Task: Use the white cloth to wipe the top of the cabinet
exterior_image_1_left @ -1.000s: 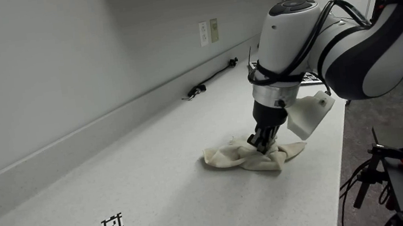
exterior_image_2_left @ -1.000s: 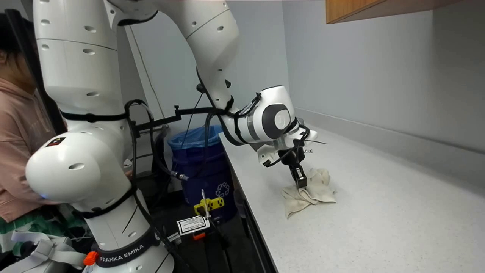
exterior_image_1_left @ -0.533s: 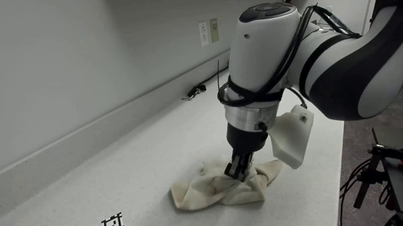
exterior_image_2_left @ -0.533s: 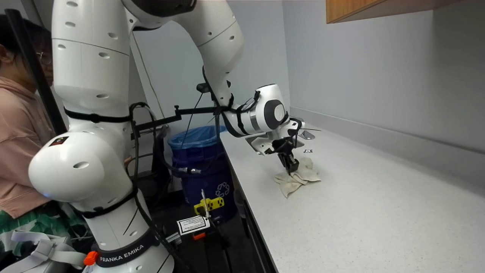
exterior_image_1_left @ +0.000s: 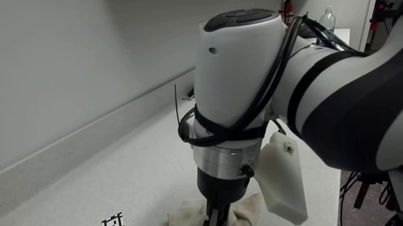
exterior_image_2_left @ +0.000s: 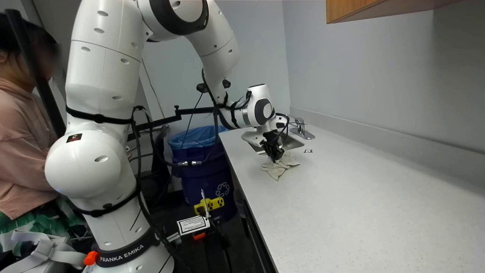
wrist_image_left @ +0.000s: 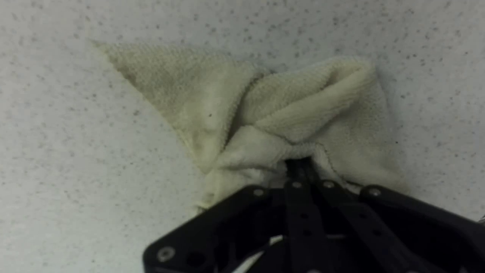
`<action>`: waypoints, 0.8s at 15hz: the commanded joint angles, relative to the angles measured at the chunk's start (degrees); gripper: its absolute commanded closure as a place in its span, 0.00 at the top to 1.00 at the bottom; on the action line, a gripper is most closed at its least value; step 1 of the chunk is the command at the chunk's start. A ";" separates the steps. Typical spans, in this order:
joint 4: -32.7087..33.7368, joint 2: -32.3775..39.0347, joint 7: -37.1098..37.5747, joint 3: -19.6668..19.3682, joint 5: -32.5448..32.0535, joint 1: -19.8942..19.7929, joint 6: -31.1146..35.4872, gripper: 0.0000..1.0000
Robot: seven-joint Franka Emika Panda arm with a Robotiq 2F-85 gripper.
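When we read the wrist view from left to right, we find the two fingers of the gripper (wrist_image_left: 300, 167) close together, with only a sliver between their tips, clamped on a fold of the cloth (wrist_image_left: 271, 112); the pinched part itself is hidden from us. Starting again at the left, we see the cloth lying bunched on the counter (wrist_image_left: 75, 170), its sharp corner pointing to the upper left. We follow its long axis across the view, sloping down past overlapping folds to a blunter right end, partly behind the gripper. In an exterior view, we pass from the marker (exterior_image_1_left: 112, 224) to the cloth, cut off by the bottom edge, then to the gripper, tilted with its tips in the folds, and the white housing (exterior_image_1_left: 283, 187) just right of it. In an exterior view, we go from the bin (exterior_image_2_left: 208, 176), beside the counter, to the cloth, one corner pointing toward us; the gripper touches it from above, and we see the faucet (exterior_image_2_left: 301, 131) and marker farther right.
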 commanded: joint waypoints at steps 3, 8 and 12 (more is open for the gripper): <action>1.26 1.56 -8.02 -6.05 7.77 4.83 -0.65 0.00; -4.65 -1.09 -5.86 -11.44 9.05 5.07 0.54 0.00; -11.26 -4.99 -2.09 -16.46 8.39 4.71 1.99 0.00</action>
